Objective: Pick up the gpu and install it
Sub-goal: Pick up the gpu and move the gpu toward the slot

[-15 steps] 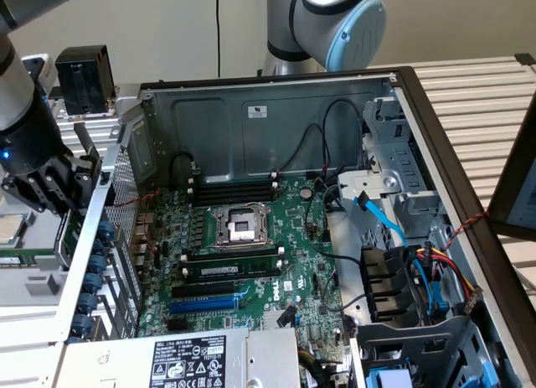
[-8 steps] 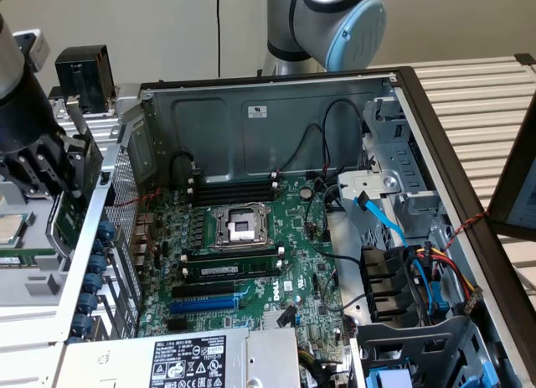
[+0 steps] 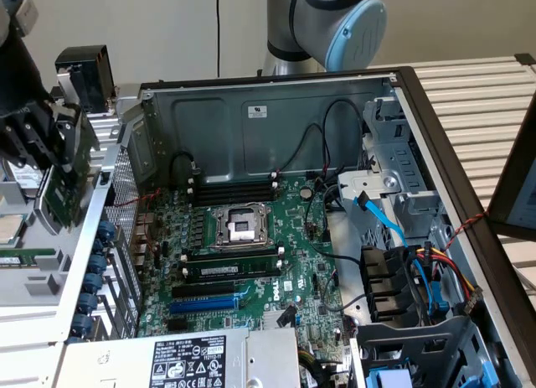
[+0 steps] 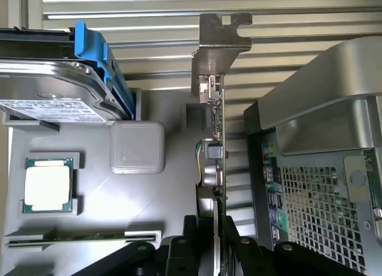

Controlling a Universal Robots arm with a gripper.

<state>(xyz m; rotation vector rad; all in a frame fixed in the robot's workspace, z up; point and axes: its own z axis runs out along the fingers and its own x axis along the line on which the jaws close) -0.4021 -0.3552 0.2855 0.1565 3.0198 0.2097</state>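
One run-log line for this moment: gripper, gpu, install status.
gripper: shut on gpu | gpu: held outside the case, exterior view's left | install: not yet done

The hand (image 3: 52,153), cropped at the exterior view's left, half covers the gpu (image 3: 61,199).

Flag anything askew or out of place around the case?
Nothing damaged or spilled. The gpu is outside the case, at the exterior view's left, clamped in the gripper and upright. Inside, a blue cable lies loose across the drive cage.
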